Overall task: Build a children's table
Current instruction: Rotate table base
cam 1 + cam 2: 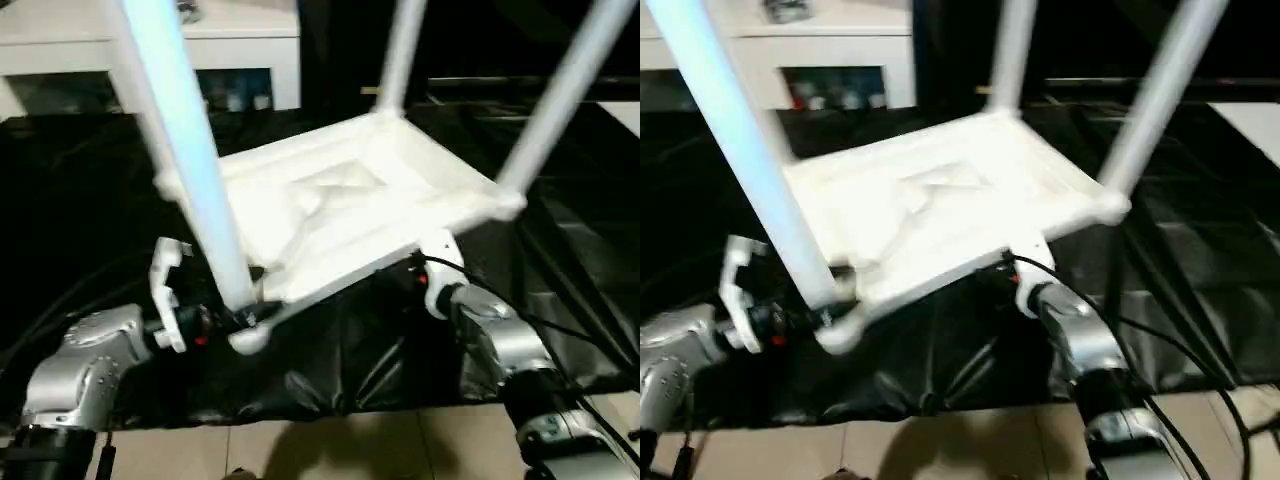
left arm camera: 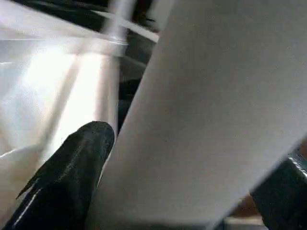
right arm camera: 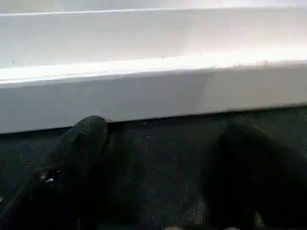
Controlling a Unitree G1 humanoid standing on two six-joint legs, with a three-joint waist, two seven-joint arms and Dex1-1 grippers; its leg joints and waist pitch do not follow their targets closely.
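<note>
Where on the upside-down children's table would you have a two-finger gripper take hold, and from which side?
Grip the near leg low, by its socket, from the robot's left. It is round, slim and stands clear of the ribbed top; the left gripper already straddles it with open fingers.

- A work surface draped in crumpled black sheeting (image 1: 330,380) is seen above pale floor tiles (image 1: 380,445).
- The upturned children's table (image 1: 340,215) is seen over the sheeting, tilted, legs rising; contact cannot be made out.
</note>
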